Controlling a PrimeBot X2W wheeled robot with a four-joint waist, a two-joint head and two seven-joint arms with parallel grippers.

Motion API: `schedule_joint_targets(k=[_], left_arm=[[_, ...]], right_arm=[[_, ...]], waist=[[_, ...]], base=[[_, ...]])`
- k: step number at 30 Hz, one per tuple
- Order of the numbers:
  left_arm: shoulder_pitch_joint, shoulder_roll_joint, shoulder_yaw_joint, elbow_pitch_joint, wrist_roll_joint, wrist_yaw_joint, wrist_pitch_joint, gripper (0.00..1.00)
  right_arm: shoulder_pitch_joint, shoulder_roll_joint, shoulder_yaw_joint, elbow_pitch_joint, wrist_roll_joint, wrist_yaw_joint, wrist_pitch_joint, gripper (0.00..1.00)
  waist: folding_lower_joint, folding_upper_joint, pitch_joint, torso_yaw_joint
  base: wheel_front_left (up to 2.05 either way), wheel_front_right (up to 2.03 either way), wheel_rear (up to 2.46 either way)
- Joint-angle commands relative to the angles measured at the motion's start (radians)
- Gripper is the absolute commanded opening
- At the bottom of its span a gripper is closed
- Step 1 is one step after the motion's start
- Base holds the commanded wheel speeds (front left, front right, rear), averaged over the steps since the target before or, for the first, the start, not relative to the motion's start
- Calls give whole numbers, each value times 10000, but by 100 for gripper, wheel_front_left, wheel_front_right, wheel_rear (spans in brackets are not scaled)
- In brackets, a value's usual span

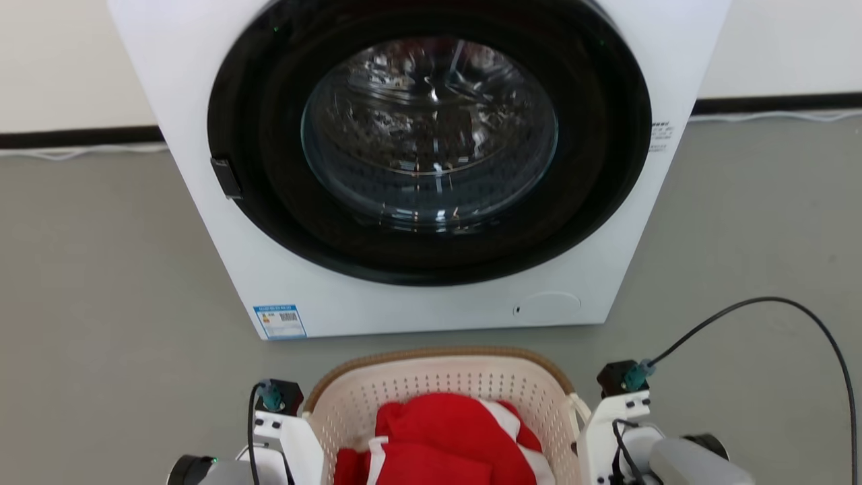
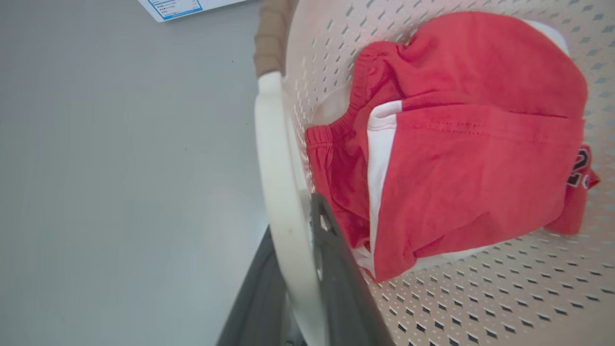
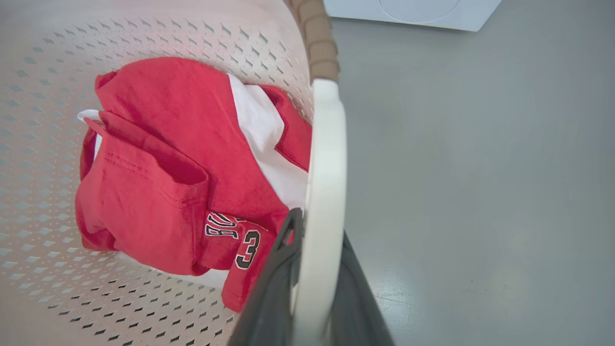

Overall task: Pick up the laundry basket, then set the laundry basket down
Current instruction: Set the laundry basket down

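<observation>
My left pincer gripped the cream perforated plastic laundry basket w/ tan rim by its left white loop handle. The right pincer was clenched on the right handle. In head view the basket was at 6 o'clock, w/ the white front-load washing machine at 12. Red-and-white clothes lay inside.

Laundry basket at bottom centre, near front of white washing machine on grey floor. Red-and-white clothing inside basket. Left arm and right arm flank it. Black cable arcs at right.
</observation>
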Motion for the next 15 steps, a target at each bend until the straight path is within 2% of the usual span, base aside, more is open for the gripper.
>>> schedule_joint_targets(k=[1, 10, 15], left_arm=[[-641, 239, 162, -86, 22, -63, -238, 0], [-1589, 368, 74, -85, 222, -3, -1208, 0], [-2169, 410, 84, -87, 311, 173, -1928, 0]], right_arm=[[-474, 82, 159, -288, -29, 87, -285, 0], [-1377, 126, 535, -343, -353, 87, -1493, 0], [-1989, 173, 769, -240, -586, 87, -2138, 0]], waist=[[0, 0, 291, -12], [0, 0, 2262, -8], [0, 0, 3460, -16]], base=[[0, 0, 0], [0, 0, 0], [0, 0, 0]])
